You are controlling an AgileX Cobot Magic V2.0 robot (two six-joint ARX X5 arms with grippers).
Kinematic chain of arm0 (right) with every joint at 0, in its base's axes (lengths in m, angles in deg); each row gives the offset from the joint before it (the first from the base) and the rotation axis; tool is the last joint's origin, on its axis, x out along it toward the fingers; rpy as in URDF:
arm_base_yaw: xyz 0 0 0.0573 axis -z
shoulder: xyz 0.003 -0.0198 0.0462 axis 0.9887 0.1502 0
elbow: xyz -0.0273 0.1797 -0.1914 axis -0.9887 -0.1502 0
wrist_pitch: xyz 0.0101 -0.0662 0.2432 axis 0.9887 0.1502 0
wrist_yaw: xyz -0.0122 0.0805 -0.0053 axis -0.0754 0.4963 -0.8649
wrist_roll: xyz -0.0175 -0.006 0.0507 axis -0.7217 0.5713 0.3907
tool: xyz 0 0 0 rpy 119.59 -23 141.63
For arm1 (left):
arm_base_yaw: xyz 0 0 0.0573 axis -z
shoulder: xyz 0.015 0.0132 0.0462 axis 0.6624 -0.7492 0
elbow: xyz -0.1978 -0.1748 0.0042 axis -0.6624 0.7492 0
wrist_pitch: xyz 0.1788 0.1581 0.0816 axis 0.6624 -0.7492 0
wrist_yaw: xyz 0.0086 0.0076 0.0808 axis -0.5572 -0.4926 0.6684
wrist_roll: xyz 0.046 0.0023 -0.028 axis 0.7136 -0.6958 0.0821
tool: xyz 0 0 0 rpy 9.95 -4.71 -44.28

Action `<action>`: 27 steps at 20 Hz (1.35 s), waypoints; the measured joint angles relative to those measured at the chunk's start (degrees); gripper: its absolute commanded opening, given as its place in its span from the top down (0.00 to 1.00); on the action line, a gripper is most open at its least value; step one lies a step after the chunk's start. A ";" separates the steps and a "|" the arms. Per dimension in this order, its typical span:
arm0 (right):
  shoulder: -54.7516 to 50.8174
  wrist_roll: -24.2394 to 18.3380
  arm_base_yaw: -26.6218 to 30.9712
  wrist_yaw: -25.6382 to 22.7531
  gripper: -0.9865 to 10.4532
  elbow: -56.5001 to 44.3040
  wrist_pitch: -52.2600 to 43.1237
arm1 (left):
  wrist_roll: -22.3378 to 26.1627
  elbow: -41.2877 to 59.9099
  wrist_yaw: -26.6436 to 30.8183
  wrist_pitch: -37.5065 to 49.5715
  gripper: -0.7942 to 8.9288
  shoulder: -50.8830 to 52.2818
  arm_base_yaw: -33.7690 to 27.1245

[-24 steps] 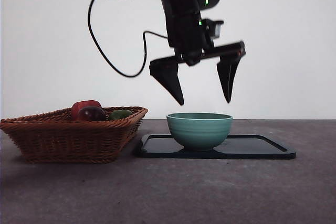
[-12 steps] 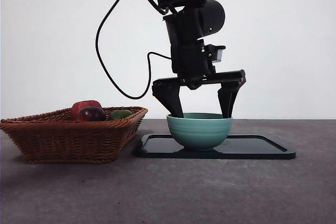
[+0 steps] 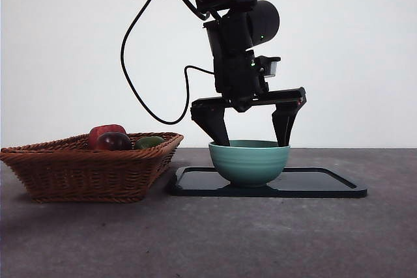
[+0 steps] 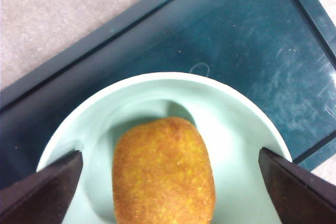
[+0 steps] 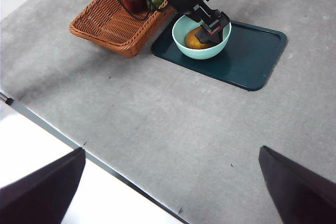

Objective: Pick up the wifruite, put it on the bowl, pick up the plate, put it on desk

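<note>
Now wifruite (image 4: 164, 174) between left gripper (image 4: 168, 182) jaws.

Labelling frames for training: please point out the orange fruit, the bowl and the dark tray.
orange fruit (image 4: 164, 174): left wrist view, middle of skin.
bowl (image 3: 249, 163): front view, outer wall.
dark tray (image 5: 252, 61): right wrist view, bare floor.

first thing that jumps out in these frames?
The left gripper, jaws open, straddling the rim of the mint bowl on the dark tray. The left wrist view shows the orange fruit lying in that bowl, clear of both jaws. Beside the tray, a wicker basket holds red and green fruit.
</note>
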 measured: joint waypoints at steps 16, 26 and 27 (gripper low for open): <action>0.00 0.02 0.00 -0.02 0.39 0.00 0.00 | 0.17 -0.68 0.04 -0.46 0.70 -2.89 -0.07; 0.00 0.07 0.00 -0.02 0.39 0.00 0.00 | 0.17 -18.05 0.04 -16.37 0.70 -2.97 -0.37; 0.00 0.07 0.00 -0.02 0.39 0.00 0.00 | 0.17 -20.46 0.04 -18.78 0.70 -2.97 -0.37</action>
